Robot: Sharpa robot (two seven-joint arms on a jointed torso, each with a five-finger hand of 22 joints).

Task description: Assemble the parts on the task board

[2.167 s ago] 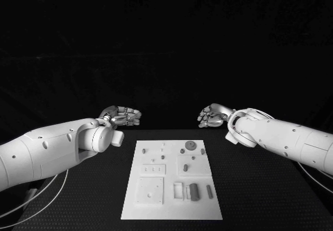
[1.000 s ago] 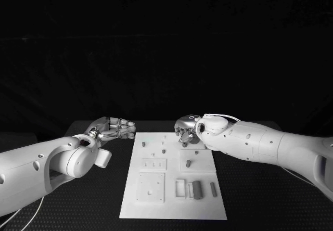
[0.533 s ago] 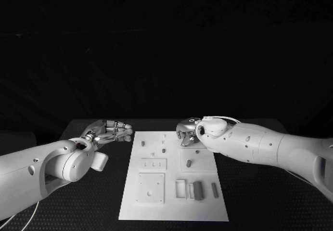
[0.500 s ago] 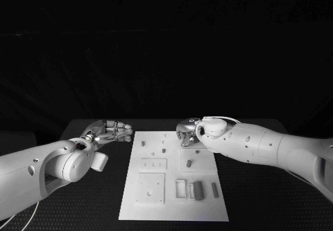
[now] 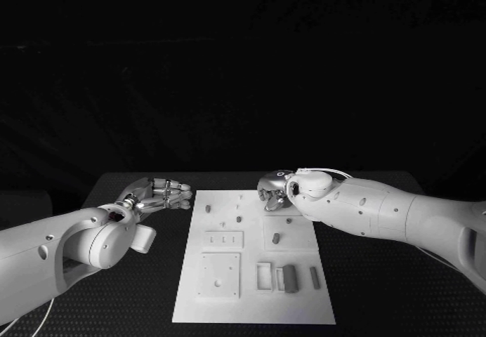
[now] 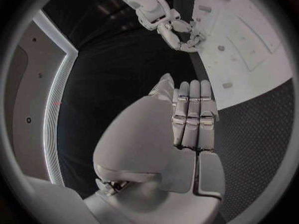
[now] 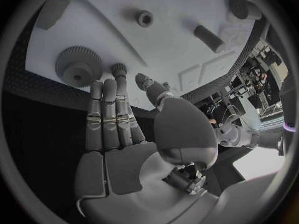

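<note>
Both hands empty — fingers straight, side by side.
Right hand (image 7: 115, 129) reaches the task board (image 5: 253, 281)'s far edge, fingertips beside the gear (image 7: 77, 65); left hand (image 5: 160, 194) hovers off its far-left corner.

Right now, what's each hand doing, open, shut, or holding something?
Left hand: open, holding nothing, beside the board.
Right hand: open, holding nothing, over the board's far end near the gear.

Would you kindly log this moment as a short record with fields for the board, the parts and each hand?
board: white task board lying flat at the middle of the black table
parts: large gear and small gear near the board's far end; grey pegs near its front
left hand: beside the board's far left corner, fingers straight, holding nothing
right hand: over the board's far end, fingers together, by the gears, holding nothing
</note>
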